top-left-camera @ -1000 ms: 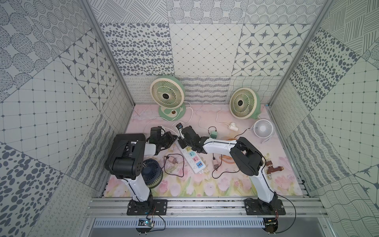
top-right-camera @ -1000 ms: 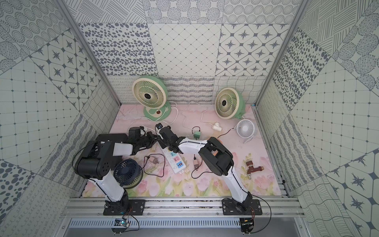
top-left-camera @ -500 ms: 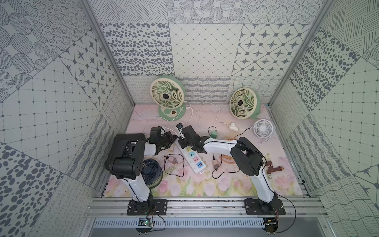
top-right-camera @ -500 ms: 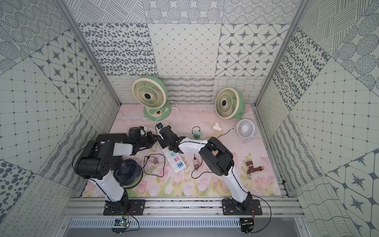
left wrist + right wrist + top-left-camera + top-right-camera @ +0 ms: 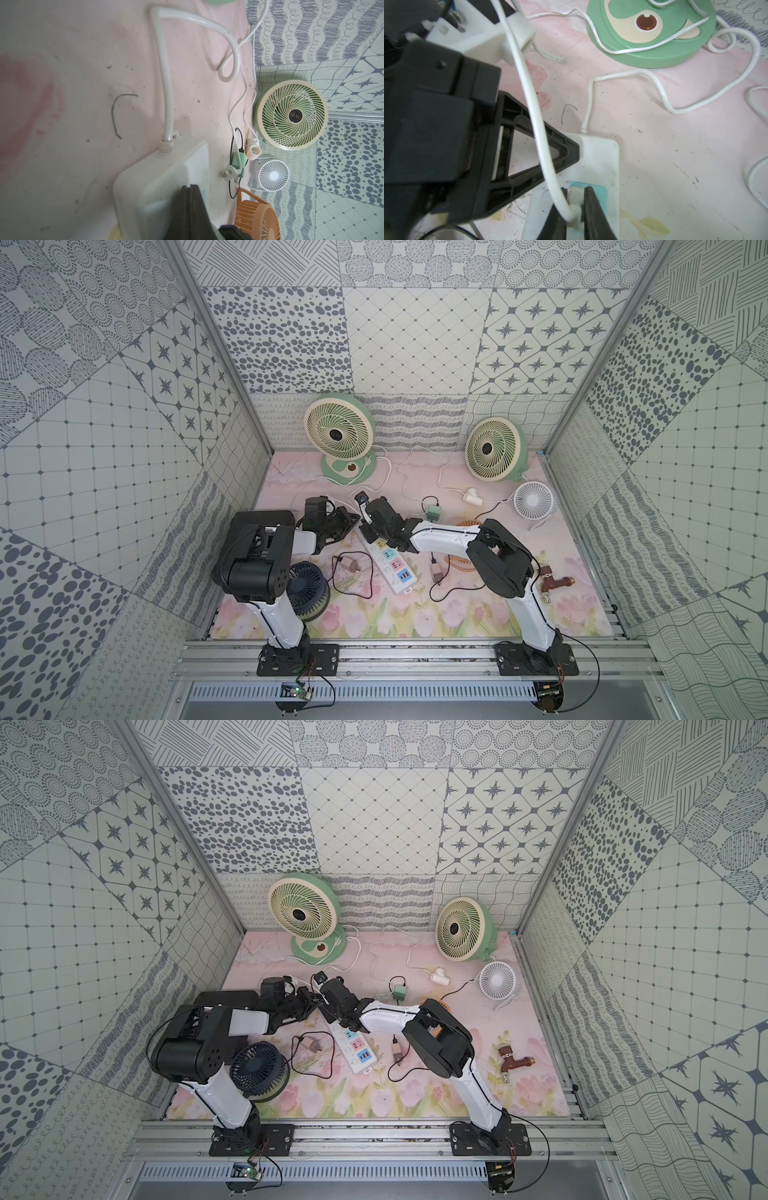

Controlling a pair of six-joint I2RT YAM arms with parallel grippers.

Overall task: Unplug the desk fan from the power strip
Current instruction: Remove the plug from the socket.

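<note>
On the pink worktop the power strip lies slantwise, its cord end under both tools. The right tool has moved slightly left over the last second. The left tool, shut and empty, presses that end down. The right tool stays clamped on the white plug, which looks seated in its socket, so the pull is still to come.

Robot lab test cell, easy: patterned panel walls, floral tabletop, left arm and right arm bolted to aluminium rail.
</note>
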